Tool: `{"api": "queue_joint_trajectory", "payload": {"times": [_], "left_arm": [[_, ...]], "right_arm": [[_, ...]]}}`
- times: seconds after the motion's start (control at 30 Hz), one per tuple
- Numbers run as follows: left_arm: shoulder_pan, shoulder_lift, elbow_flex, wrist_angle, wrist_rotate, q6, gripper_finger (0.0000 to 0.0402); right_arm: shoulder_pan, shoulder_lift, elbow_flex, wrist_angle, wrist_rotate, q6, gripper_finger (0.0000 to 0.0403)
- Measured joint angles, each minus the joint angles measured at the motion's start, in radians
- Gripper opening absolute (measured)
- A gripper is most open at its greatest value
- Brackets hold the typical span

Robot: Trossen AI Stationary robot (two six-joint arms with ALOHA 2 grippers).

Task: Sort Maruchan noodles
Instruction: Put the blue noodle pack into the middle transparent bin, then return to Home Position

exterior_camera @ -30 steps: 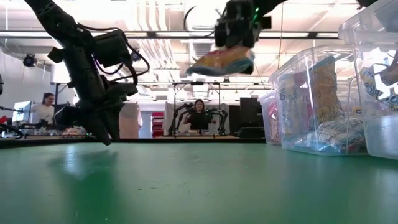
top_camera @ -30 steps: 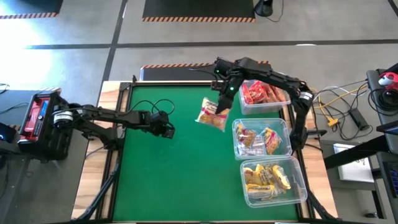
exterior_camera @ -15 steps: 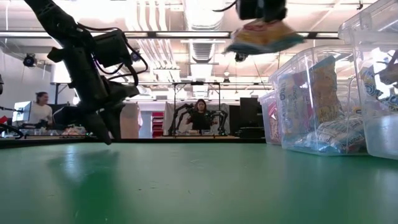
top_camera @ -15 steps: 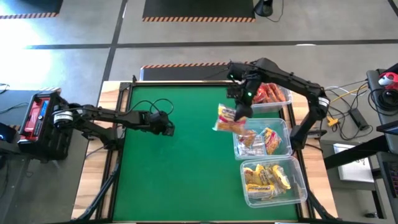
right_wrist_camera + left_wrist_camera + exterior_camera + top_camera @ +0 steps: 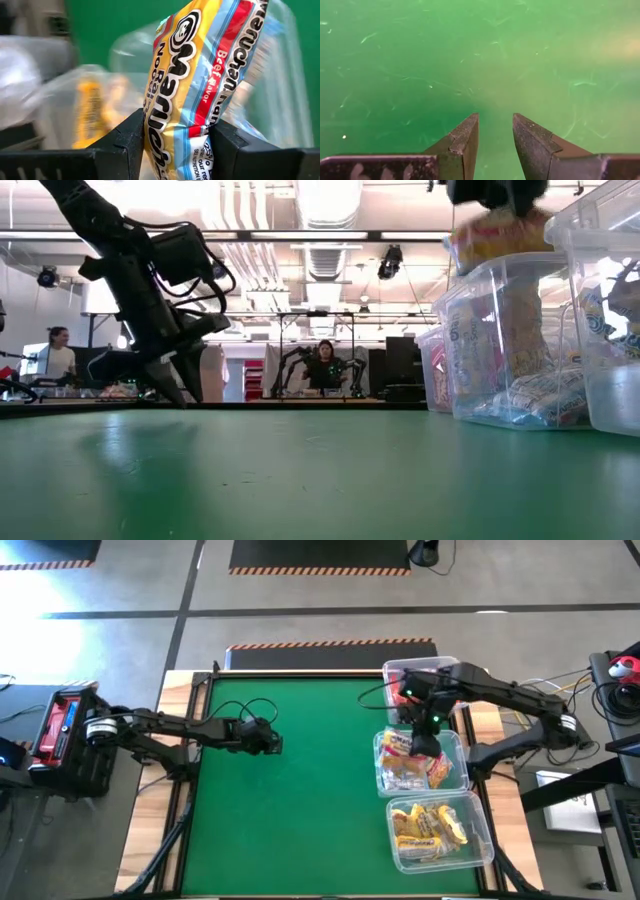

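Since a second ago the right gripper (image 5: 417, 736) has carried the beef-flavor Maruchan packet (image 5: 200, 80) from mid-table to above the middle bin (image 5: 458, 740), fingers clamped on its lower end. It looks light, crinkly and slippery, so an edge pinch suits. The left gripper (image 5: 495, 145) hovers over the green mat (image 5: 300, 800), slightly parted, holding nothing

Two dark jointed arms w/ looped black cables; left tool (image 5: 495, 137) has wedge-shaped dark fingers, scuffed edges.
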Motion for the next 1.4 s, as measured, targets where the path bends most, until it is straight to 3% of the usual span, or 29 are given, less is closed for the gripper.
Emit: {"api": "queue_joint_trajectory", "payload": {"times": [0.13, 0.47, 0.83, 1.0, 1.17, 1.4], "left_arm": [[0.000, 0.000, 0.000, 0.010, 0.000, -0.034, 0.0103], [-0.005, 0.000, 0.008, 0.031, 0.009, -0.072, 0.0103], [-0.024, -0.002, 0.056, 0.037, 0.046, -0.076, 0.0103], [-0.056, -0.013, 0.153, 0.038, 0.063, 0.055, 0.0103], [-0.155, -0.021, 0.295, -0.009, 0.054, 0.161, 0.0103], [-0.293, -0.022, 0.540, -0.378, -0.141, 0.218, 0.0103]], "right_arm": [[0.000, -0.071, -0.111, 0.009, 0.134, 0.062, 0.0151], [0.000, -0.155, -0.266, 0.044, 0.136, 0.106, 0.0176], [0.000, -0.238, -0.203, 0.038, 0.137, 0.026, 0.0190], [0.000, -0.320, -0.204, 0.224, 0.171, 0.050, 0.0187], [0.000, -0.440, -0.292, 0.455, 0.253, 0.131, 0.0187], [0.000, -0.600, -0.505, 0.673, 0.410, 0.225, 0.0187]]}}
